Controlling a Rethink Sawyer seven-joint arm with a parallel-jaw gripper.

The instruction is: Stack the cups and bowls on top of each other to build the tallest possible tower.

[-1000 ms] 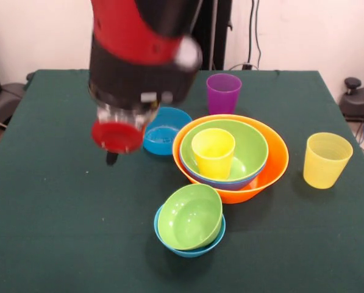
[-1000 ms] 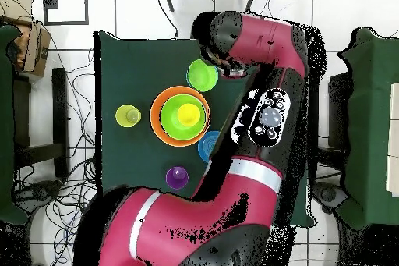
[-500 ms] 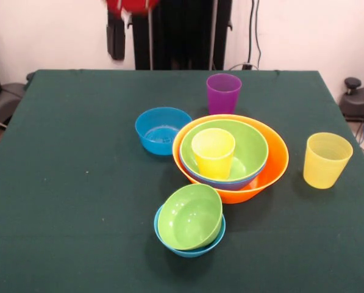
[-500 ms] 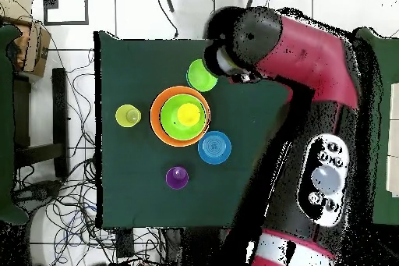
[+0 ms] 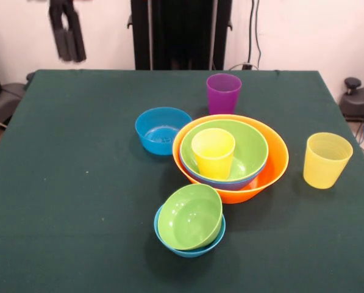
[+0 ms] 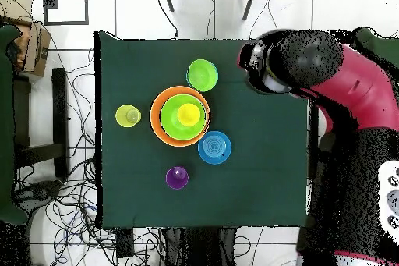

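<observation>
The gripper (image 5: 68, 36) hangs high, well off from the orange bowl (image 5: 273, 168), jaws closed and empty. That bowl holds the tower (image 5: 224, 160), topped by a yellow cup (image 5: 213, 152).

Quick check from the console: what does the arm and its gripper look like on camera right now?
In the overhead view the arm is a thick rounded body, red with black sections, and a pale panel of buttons at the right edge. In the front view the gripper shows only as two dark, flat, slim fingers hanging side by side.
</observation>
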